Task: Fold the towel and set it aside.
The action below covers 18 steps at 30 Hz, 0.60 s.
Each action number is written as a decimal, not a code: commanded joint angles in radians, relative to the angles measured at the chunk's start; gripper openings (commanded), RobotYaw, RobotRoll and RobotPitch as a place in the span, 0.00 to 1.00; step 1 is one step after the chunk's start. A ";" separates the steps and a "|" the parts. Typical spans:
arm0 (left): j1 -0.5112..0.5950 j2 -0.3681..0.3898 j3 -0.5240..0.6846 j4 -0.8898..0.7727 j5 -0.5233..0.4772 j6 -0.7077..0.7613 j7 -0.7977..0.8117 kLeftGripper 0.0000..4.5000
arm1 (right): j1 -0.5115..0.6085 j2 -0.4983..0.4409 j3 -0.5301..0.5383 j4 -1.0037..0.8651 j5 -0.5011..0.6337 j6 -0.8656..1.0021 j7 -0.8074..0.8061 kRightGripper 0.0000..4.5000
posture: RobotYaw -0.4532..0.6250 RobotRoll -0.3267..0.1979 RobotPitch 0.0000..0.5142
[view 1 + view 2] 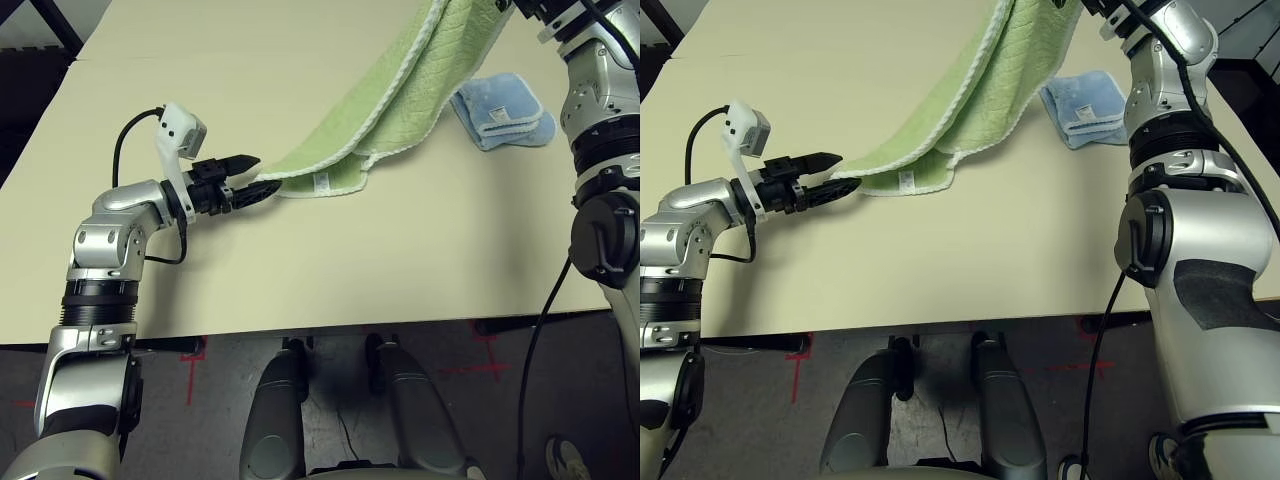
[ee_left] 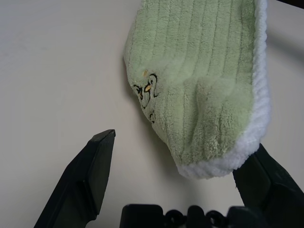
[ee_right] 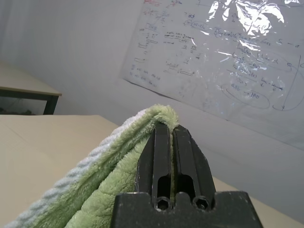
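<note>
Releasing the low corner: left gripper [image 1: 252, 176] jaws spread, forearm low and level near the desk's left edge, towel [image 1: 400, 90] tip just beside one finger. Best retreat straight back, snag-free. Towel slopes up toward the far right corner, pinched in the raised right gripper [image 3: 170, 137].

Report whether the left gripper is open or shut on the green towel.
Open. The left gripper's black fingers stand wide apart around the light green terry towel's white-edged corner, not clamping it.

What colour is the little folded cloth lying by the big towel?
Light blue; the small folded cloth shows best in the left eye view, beside the green towel.
</note>
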 commanded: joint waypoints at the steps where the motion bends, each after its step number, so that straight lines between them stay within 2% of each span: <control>1: 0.001 -0.002 -0.002 -0.005 -0.009 0.002 0.000 1.00 | -0.015 -0.009 -0.005 -0.024 0.006 0.001 0.010 0.00 | 0.43 0.62 0.44; 12: 0.001 -0.012 0.036 -0.012 -0.014 -0.048 0.051 1.00 | -0.018 -0.002 -0.003 -0.022 0.004 0.004 0.012 0.00 | 0.43 0.62 0.44; 15: 0.017 -0.003 0.032 -0.035 -0.014 -0.055 0.043 0.86 | -0.018 0.001 -0.002 -0.020 0.004 0.005 0.011 0.00 | 0.43 0.62 0.44; 18: 0.028 0.003 0.022 -0.055 -0.009 -0.064 0.027 0.63 | -0.019 0.004 -0.002 -0.020 0.004 0.006 0.010 0.00 | 0.43 0.62 0.44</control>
